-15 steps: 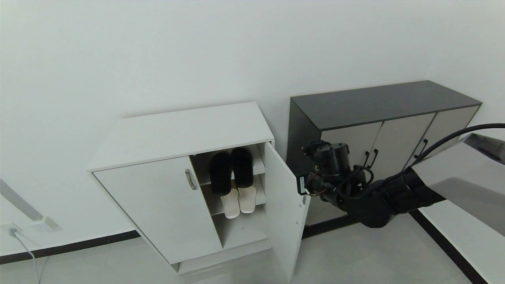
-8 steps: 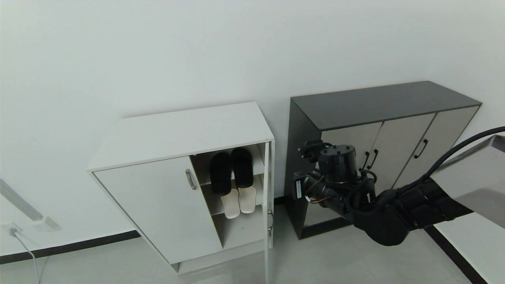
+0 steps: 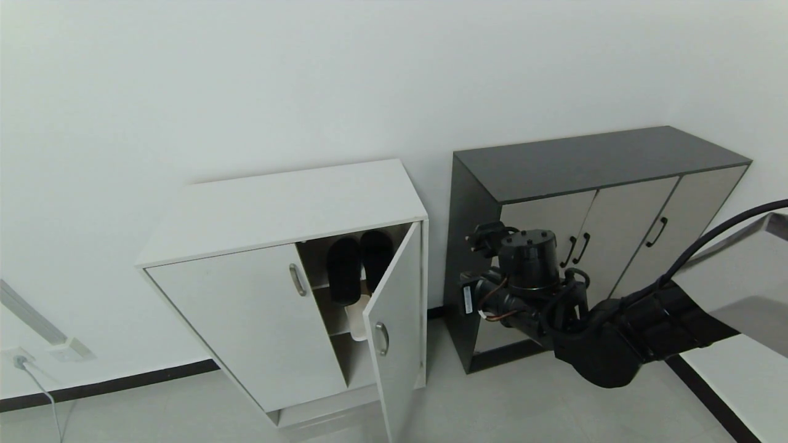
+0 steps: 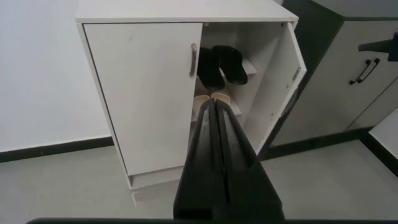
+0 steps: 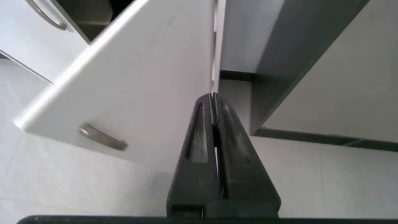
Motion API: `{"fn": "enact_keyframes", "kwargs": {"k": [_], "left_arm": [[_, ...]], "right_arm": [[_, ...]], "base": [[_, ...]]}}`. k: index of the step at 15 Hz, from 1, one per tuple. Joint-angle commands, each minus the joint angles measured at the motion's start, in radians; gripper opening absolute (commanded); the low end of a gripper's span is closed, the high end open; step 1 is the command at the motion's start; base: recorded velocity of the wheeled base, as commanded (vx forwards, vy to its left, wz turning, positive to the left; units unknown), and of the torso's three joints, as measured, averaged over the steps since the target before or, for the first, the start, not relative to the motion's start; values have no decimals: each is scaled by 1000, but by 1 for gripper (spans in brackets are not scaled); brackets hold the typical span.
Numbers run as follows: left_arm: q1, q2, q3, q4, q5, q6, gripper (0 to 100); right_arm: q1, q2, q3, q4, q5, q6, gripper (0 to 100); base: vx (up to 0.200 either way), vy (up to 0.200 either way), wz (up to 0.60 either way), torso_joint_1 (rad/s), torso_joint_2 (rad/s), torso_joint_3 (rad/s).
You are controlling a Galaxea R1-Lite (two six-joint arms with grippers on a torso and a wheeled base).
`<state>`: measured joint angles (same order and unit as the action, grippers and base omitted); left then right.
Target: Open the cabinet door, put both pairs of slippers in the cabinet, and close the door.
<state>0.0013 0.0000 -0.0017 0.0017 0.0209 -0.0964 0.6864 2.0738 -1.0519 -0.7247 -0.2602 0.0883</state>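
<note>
Closing the door looks like the step in hand. Both pairs sit inside the white cabinet (image 3: 283, 203): the black slippers (image 3: 360, 267) on the upper shelf, the pale slippers (image 3: 355, 320) at 6 o'clock of them on the shelf below. The right-hand door (image 3: 397, 295) stands roughly half shut, its handle (image 3: 382, 339) facing out. The right tool (image 5: 214, 99), fingers pressed together and gripping nothing, sits at 3 o'clock of the door, tip close to the outer face; contact cannot be made out. The left tool (image 4: 216, 104), likewise closed and empty, hangs before the opening. The next move likely calls for a steady push on that face toward 9 o'clock until the door meets the frame.
</note>
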Motion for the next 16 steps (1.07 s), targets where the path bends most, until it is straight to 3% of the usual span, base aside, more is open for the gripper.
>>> {"fn": "enact_keyframes", "kwargs": {"k": [1, 6, 16], "left_arm": [[0, 0, 0, 0, 1, 0, 0], [0, 0, 0, 0, -1, 3, 0], [0, 0, 0, 0, 1, 3, 0]], "right_arm": [[9, 3, 7, -10, -1, -1, 0], [7, 8, 7, -30, -1, -1, 0], [-21, -103, 148, -168, 33, -35, 0]], "base": [[0, 0, 600, 12, 2, 7], [0, 0, 600, 6, 2, 3], [0, 0, 0, 0, 0, 0]]}}
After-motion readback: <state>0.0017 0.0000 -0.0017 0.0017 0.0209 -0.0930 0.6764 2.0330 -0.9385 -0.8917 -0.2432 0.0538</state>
